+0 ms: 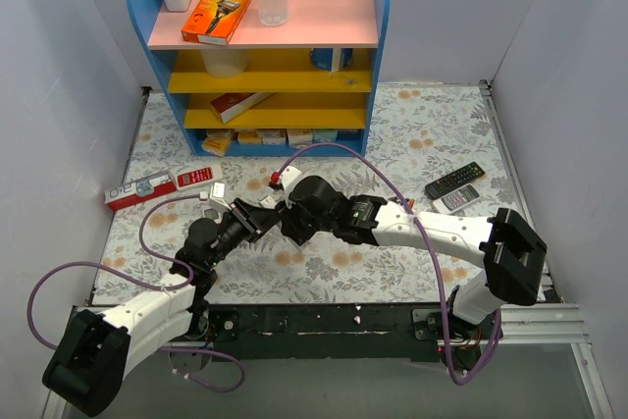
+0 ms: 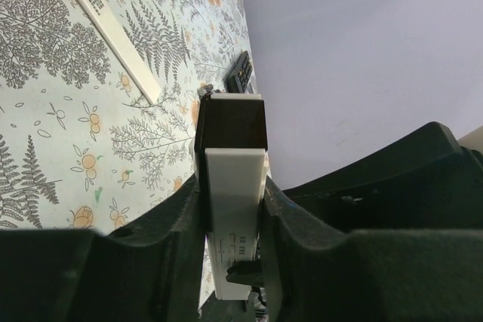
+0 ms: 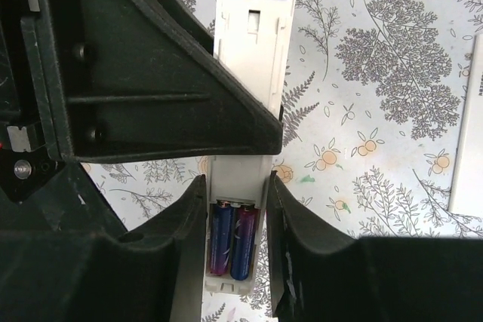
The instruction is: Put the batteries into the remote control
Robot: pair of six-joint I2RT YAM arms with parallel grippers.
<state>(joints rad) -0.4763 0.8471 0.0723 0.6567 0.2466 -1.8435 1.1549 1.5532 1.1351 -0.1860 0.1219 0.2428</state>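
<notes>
The remote control (image 2: 235,186) is a slim white bar with a dark far end, held in the air between both arms. My left gripper (image 2: 232,194) is shut on its long sides. In the top view the left gripper (image 1: 238,221) and the right gripper (image 1: 280,211) meet at the table's middle. My right gripper (image 3: 235,186) is shut on the end with the open compartment (image 3: 235,179), one finger on each side. Two purple-blue batteries (image 3: 232,239) lie side by side in that compartment. Past the left gripper's black finger a white slotted panel (image 3: 253,43) lies in line with the remote.
A black remote (image 1: 454,181) and a grey one (image 1: 459,199) lie at the right. A red and white box (image 1: 162,183) lies at the left. The blue and yellow shelf (image 1: 265,46) stands at the back. A long white bar (image 2: 106,28) rests on the floral cloth.
</notes>
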